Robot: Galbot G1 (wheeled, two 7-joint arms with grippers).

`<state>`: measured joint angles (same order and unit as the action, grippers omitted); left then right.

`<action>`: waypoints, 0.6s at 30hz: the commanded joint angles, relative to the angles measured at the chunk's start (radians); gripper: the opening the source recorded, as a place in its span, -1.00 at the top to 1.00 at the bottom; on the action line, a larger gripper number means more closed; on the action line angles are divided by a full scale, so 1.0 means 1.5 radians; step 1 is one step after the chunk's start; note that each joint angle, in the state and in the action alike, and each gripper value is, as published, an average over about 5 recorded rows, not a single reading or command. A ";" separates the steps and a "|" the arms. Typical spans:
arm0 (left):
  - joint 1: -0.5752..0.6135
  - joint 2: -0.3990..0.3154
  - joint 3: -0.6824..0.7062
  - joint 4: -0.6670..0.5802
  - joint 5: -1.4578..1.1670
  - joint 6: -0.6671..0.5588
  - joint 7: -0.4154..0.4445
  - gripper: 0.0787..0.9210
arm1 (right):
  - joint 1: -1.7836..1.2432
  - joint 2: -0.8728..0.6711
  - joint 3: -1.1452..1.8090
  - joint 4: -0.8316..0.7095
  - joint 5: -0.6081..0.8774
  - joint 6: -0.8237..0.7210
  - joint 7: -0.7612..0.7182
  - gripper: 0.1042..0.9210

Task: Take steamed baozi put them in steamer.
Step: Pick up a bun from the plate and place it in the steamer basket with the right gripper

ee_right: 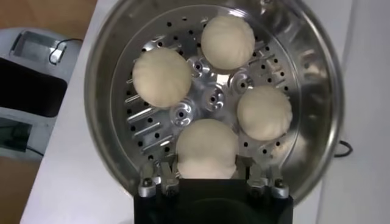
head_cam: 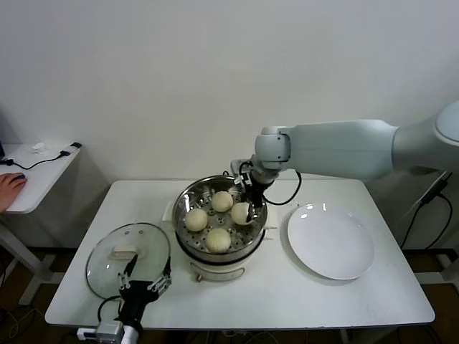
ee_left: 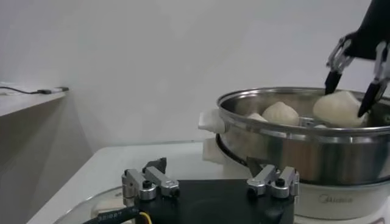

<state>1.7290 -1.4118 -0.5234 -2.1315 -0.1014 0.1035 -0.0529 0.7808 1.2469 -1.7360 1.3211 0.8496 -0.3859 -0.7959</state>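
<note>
The steamer (head_cam: 180, 215) stands mid-table, a shiny steel pot with a perforated tray (ee_right: 207, 97). Three steamed baozi (head_cam: 196, 219) (head_cam: 221, 201) (head_cam: 218, 239) lie on that tray. My right gripper (head_cam: 245, 208) reaches down into the pot's right side and is shut on a further baozi (ee_right: 206, 143), whose sides are pinched between the fingers (ee_right: 253, 173); from the left wrist view this baozi (ee_left: 338, 109) shows just above the rim (ee_left: 292, 97). My left gripper (head_cam: 148, 274) hangs open and holds nothing at the front left, over the glass lid.
A glass lid (head_cam: 128, 258) lies front left of the steamer. A bare white plate (head_cam: 330, 240) sits to the steamer's right. A side table (head_cam: 36, 175) with a person's hand (head_cam: 8, 190) stands beyond the table's left edge.
</note>
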 commanded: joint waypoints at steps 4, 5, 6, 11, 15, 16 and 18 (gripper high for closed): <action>0.000 0.000 0.000 -0.002 -0.001 0.001 0.000 -0.77 | -0.061 0.023 0.009 -0.027 -0.039 0.003 0.014 -0.32; 0.000 0.001 0.000 -0.002 -0.002 0.001 0.001 -0.77 | -0.058 0.022 0.011 -0.026 -0.039 0.006 0.011 -0.32; 0.001 0.001 -0.001 -0.003 -0.003 0.001 0.001 -0.77 | -0.054 0.020 0.012 -0.025 -0.039 0.009 0.008 -0.34; 0.002 0.002 -0.003 -0.007 -0.005 0.002 0.000 -0.77 | -0.023 -0.004 0.032 -0.018 -0.023 0.040 -0.030 -0.62; 0.005 0.003 -0.005 -0.011 -0.005 0.002 0.001 -0.77 | 0.016 -0.058 0.061 -0.016 0.007 0.077 -0.086 -0.74; 0.006 0.003 -0.005 -0.013 -0.005 0.002 0.001 -0.77 | 0.021 -0.077 0.075 -0.016 0.018 0.082 -0.088 -0.75; 0.009 0.003 -0.005 -0.016 -0.005 0.002 0.002 -0.77 | 0.015 -0.119 0.120 -0.013 0.047 0.082 -0.054 -0.76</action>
<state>1.7472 -1.4065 -0.5315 -2.1596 -0.1096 0.1042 -0.0493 0.7653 1.2125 -1.6758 1.3026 0.8401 -0.3245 -0.8462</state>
